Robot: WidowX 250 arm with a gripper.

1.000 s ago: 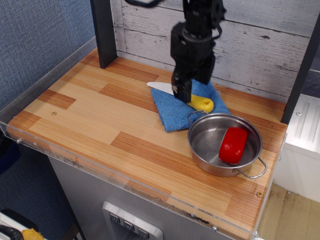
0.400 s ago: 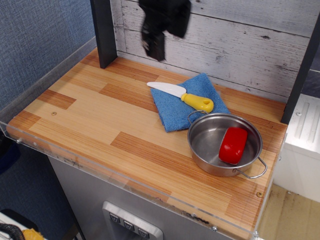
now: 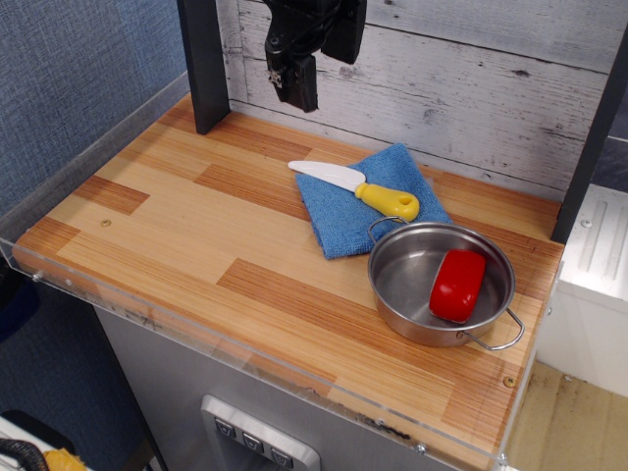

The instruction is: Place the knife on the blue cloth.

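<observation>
**Knife on the cloth, gripper raised**

The gripper (image 3: 297, 86) hangs empty above the table's back edge, touching nothing; whether its fingers are parted is unclear; its upper body is cut off. The knife (image 3: 355, 188) lies with its yellow handle on the blue cloth (image 3: 369, 199), blade overhanging the wooden table (image 3: 177, 235); open room lies left and front.

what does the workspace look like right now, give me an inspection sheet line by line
surface: wooden tabletop with a clear rim, dry and unmarked
job's things: knife lies on the blue cloth, yellow handle on it, white blade tip over the wood
clutter: steel pan holding a red block, its far handle over the cloth's edge
claw: claw raised at the back wall, holding nothing; open or shut unclear
cables: nothing seen
surroundings: whitewashed plank wall, black post
</observation>
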